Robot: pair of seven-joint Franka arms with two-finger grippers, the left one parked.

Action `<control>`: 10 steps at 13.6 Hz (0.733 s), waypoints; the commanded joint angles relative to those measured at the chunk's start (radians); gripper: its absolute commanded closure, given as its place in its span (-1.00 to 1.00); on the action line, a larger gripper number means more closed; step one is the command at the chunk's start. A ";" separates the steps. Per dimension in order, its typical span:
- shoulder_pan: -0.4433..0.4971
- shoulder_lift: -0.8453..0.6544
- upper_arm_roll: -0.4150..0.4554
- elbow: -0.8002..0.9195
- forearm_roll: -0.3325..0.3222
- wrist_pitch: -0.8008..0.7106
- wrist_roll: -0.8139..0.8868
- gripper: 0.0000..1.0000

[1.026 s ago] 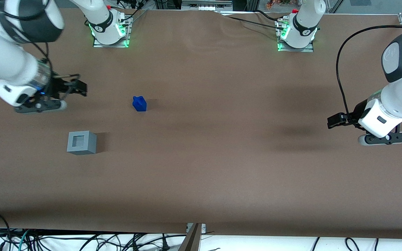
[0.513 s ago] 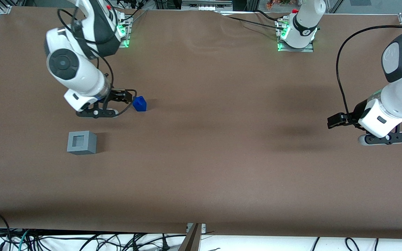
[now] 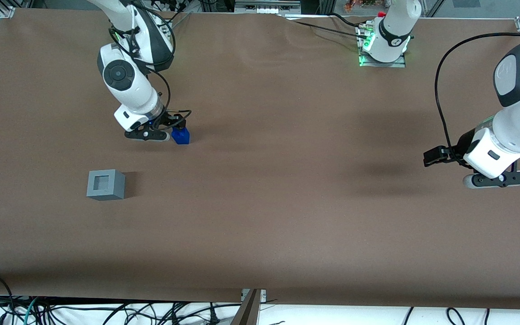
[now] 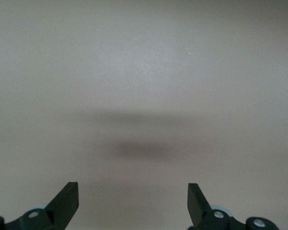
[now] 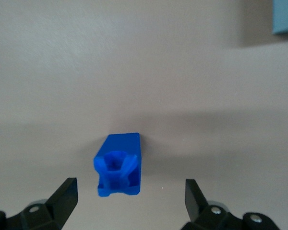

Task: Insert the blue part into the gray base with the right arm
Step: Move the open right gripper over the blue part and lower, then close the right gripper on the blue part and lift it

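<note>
The right arm (image 3: 127, 83) reaches out over the brown table (image 3: 287, 216), and its gripper (image 3: 179, 123) hangs directly above the blue part (image 3: 181, 136), partly covering the top of it in the front view. The gripper is spread wide and holds nothing: in the right wrist view the two black fingers (image 5: 65, 196) stand well apart with the blue part (image 5: 118, 165) between them, clear table on either side of it, and neither finger touching it. The part stands on the table with its narrower knob pointing up toward the gripper, so the wrist camera looks straight down onto the knob's end.

The gray base (image 3: 105, 184) sits on the table nearer to the front camera than the gripper and the blue part, and somewhat farther toward the working arm's end of the table. It is well apart from both, upright, with the square recess in its upper face open. A light blue-gray corner (image 5: 284, 17) at the edge of the right wrist view looks to be this same cube, though too little of it shows to be sure
</note>
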 commanded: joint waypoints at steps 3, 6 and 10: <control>-0.006 0.000 0.044 -0.063 0.008 0.092 0.038 -0.98; -0.006 0.028 0.045 -0.061 0.008 0.136 0.037 -0.98; -0.006 0.091 0.043 -0.060 0.006 0.205 0.035 -0.97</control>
